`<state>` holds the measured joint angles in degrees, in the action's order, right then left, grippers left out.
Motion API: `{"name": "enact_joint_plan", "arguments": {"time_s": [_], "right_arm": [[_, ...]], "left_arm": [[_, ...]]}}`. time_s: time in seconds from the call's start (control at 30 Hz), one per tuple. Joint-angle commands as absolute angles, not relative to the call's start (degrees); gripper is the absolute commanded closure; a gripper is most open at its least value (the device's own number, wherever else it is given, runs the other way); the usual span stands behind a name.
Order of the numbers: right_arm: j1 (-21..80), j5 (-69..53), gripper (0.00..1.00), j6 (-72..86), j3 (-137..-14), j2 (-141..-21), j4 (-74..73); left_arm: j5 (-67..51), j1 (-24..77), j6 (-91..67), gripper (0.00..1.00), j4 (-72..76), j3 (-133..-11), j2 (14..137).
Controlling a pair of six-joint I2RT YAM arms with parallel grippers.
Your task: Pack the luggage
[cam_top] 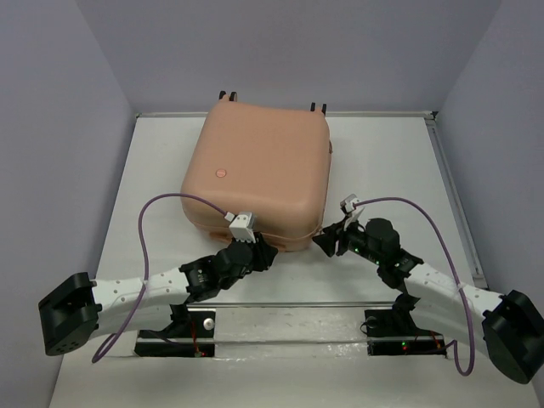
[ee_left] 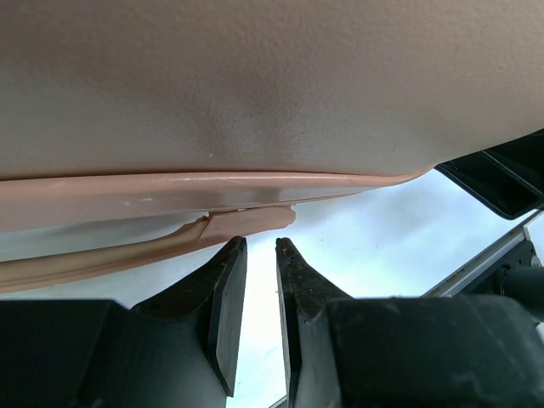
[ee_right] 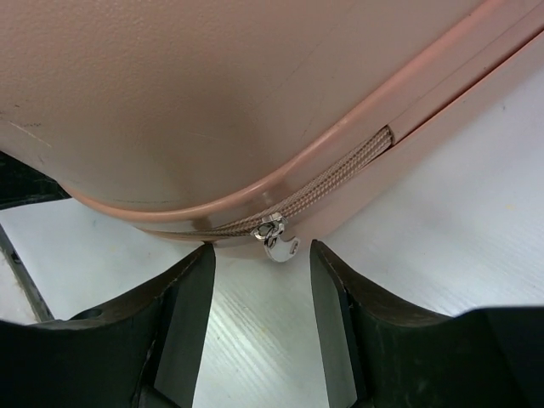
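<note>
**Closed suitcase flat on the table, both grippers at its near edge**

At the left, the left gripper [cam_top: 262, 246] reaches in to the near edge of the peach-pink hard-shell suitcase with rounded corners [cam_top: 255, 170], a little right of that edge's middle. In the left wrist view its black fingers [ee_left: 223, 297] stand only narrowly parted, and nothing sits in the slit between them. Just beyond their tips a flat peach-coloured tab [ee_left: 246, 223] juts from under the shell's rim, above the tips rather than gripped. A purple cable [cam_top: 144, 229] loops up from this arm.

The suitcase lies flat and shut in the far middle of the white table [cam_top: 153, 170], lid up. A small round reddish mark [cam_top: 220, 172] shows on the lid's left half. Black wheel parts [cam_top: 228, 95] stick out at its far edge against the back wall.

At the right, the right gripper [cam_top: 327, 240] points at the suitcase's near right corner. In the right wrist view its jaws are spread wide and empty. A small silver zipper pull [ee_right: 276, 240] hangs at the corner between the two fingertips, touching neither. The ribbed peach zipper tape [ee_right: 340, 174] runs from it along the seam under the lid's rim.
</note>
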<state>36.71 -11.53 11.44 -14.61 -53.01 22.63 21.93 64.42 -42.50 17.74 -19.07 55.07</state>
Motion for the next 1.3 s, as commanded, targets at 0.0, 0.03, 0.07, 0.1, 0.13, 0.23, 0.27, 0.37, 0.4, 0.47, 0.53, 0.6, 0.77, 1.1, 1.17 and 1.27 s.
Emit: {"name": "enact_joint_plan", "arguments": {"time_s": [0.0, 0.03, 0.07, 0.1, 0.13, 0.23, 0.27, 0.37, 0.4, 0.47, 0.53, 0.6, 0.77, 1.1, 1.17, 1.27], "right_arm": [[36.30, -9.23, 0.48, 9.23, -17.14, -54.05, 27.77], [36.30, -9.32, 0.51, 8.97, -17.23, -54.31, 28.30], [36.30, -9.66, 0.59, 9.05, -17.23, -54.66, 29.34], [36.30, -9.75, 0.63, 9.14, -17.14, -54.75, 29.96], [36.30, -9.76, 0.67, 9.14, -17.05, -54.84, 30.32], [36.30, -9.32, 0.77, 9.14, -16.79, -54.76, 31.29], [36.30, -8.97, 0.78, 9.31, -16.35, -54.67, 31.90], [36.30, -7.30, 0.84, 10.02, -15.82, -54.14, 32.60], [36.30, -7.29, 0.84, 10.11, -15.82, -54.14, 32.87], [36.30, -6.42, 0.93, 9.93, -15.38, -53.97, 33.13], [36.30, -6.41, 0.93, 9.84, -15.29, -53.96, 33.05], [36.30, -7.46, 0.93, 10.02, -15.12, -54.05, 32.87], [38.31, -9.14, 0.93, 12.30, -14.77, -52.13, 27.18], [56.50, -0.28, 0.93, 19.86, -20.90, -52.20, 5.04], [61.42, 3.24, 0.93, 22.23, -22.40, -53.78, 0.21], [67.29, 3.95, 0.93, 26.00, -23.55, -54.66, -1.48]], "left_arm": [[24.61, 64.42, -41.92, 0.69, 19.60, -18.28, 54.23], [24.70, 64.34, -41.92, 0.69, 19.77, -18.28, 54.49], [24.78, 64.42, -41.84, 0.69, 19.86, -18.46, 54.58], [24.87, 64.34, -41.66, 0.69, 20.04, -18.63, 55.10], [24.87, 64.34, -41.57, 0.69, 20.13, -18.89, 55.37], [25.14, 64.42, -41.05, 0.69, 20.21, -19.69, 56.16], [25.22, 64.42, -40.96, 0.69, 20.30, -19.86, 56.68], [25.93, 64.42, -40.69, 0.69, 20.57, -20.48, 57.30], [25.93, 64.42, -40.61, 0.69, 20.57, -20.48, 57.39], [26.28, 64.34, -40.52, 0.69, 20.57, -20.65, 57.48], [26.72, 64.42, -40.43, 0.69, 20.65, -20.83, 57.39], [27.42, 64.42, -40.34, 0.69, 20.74, -21.00, 57.57], [28.48, 63.64, -39.38, 0.69, 21.70, -22.58, 59.67], [28.57, 60.12, -33.84, 0.69, 26.89, -29.25, 67.49], [28.39, 59.85, -32.79, 0.69, 27.77, -30.23, 69.17], [26.99, 58.89, -32.17, 0.70, 29.79, -31.37, 70.84]]}}
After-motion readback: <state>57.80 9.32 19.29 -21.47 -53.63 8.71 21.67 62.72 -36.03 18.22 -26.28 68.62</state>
